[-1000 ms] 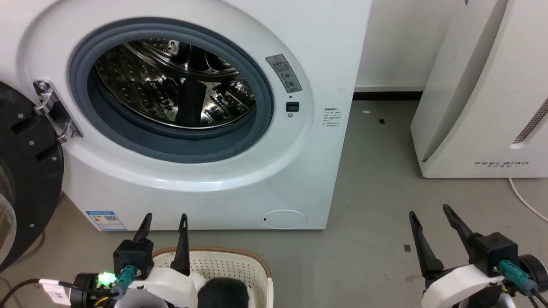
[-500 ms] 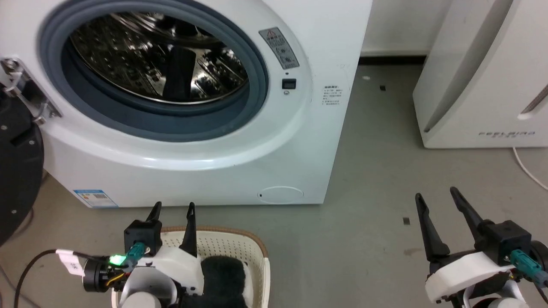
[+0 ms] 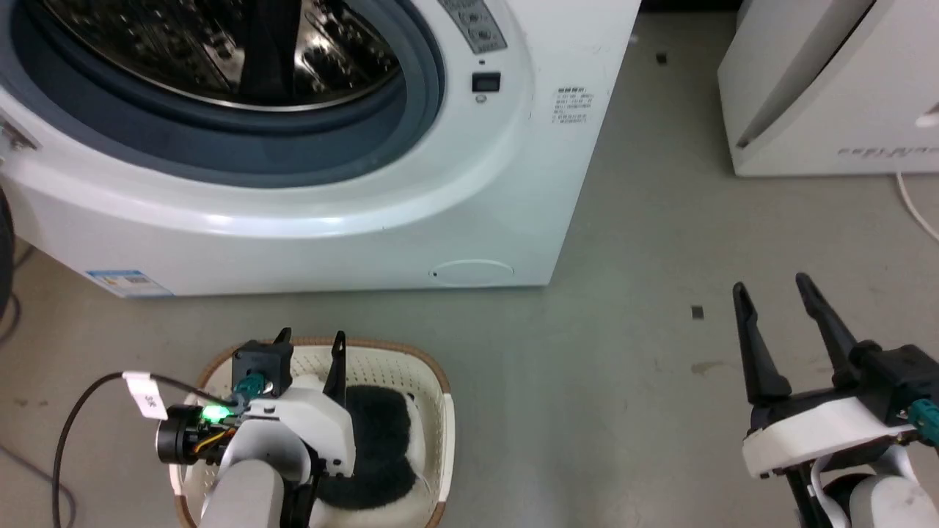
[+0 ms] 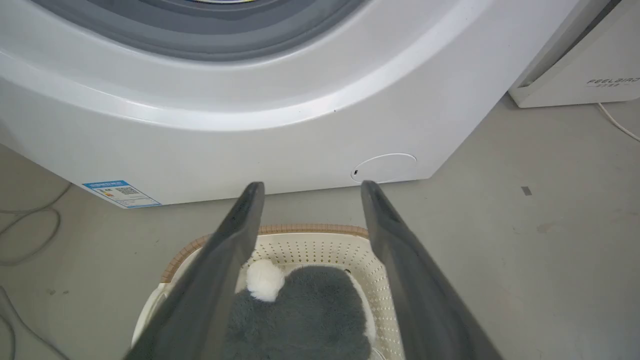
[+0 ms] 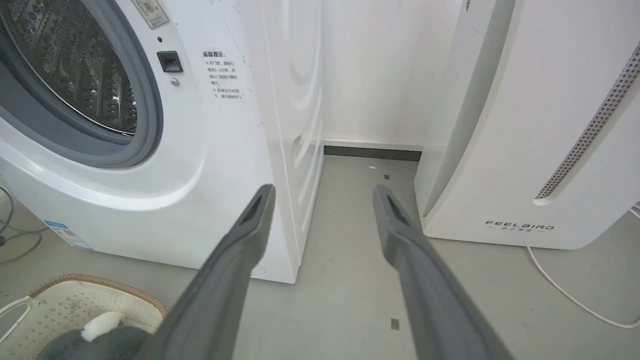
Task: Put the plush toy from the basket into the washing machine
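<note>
Since the earlier frame, the head camera has tipped downward, bringing more of the basket (image 3: 448, 440) into view. The left gripper (image 3: 311, 337) has drawn back relative to it: its fingertips, formerly past the far rim, now sit at that rim.

The left gripper's fingers are spread and hold nothing. The plush toy (image 3: 378, 433) lies in the basket, below and between them in the left wrist view, and no contact is evident.

The right gripper (image 3: 772, 286) is also spread and empty, well apart over the grey floor (image 3: 623, 352).

The washing machine (image 3: 513, 183) stands beyond the basket across a strip of floor, its drum opening above the white lower front.

The FEELBIRD appliance (image 3: 829, 110) stands to the right, with a white cable (image 3: 917, 209) beside it.
</note>
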Robot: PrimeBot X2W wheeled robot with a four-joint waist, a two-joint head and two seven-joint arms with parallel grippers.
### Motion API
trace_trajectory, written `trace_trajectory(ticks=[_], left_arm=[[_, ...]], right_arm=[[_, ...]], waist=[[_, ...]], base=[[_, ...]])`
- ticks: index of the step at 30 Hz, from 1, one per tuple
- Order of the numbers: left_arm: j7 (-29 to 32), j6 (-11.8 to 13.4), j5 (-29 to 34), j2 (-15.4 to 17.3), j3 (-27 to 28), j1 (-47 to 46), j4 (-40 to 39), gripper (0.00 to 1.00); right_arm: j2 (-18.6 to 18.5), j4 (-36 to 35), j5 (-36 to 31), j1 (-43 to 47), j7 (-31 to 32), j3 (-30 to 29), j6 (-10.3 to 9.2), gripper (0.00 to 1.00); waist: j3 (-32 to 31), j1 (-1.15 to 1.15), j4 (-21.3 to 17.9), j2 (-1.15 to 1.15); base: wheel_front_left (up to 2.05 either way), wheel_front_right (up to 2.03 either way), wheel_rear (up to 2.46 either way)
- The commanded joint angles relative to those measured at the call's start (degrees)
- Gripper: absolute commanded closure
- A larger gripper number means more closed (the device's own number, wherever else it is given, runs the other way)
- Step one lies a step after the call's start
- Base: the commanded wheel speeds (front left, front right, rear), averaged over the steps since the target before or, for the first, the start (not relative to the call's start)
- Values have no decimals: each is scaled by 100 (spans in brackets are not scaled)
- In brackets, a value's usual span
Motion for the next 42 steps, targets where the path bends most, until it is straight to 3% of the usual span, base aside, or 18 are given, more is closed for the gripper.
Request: trace_trajectory(ticks=[1, 20, 42], left_arm=[[32, -39, -43, 35, -30, -195, 170, 0], [600, -205, -220, 97, -310, -1125, 1238, 0], [843, -203, -514, 206, -620, -2106, 2533, 0]], right_arm=[[-1, -56, 55, -157, -82, -26, 1, 0], [-1, -337, 188, -577, -297, -202, 2, 0], [-2, -506, 461, -1061, -560, -307, 2, 0]], waist=[[219, 0, -13, 0], [1464, 0, -10, 0], [2612, 0, -90, 0]], base=[[0, 0, 0], [0, 0, 0], [0, 0, 0]])
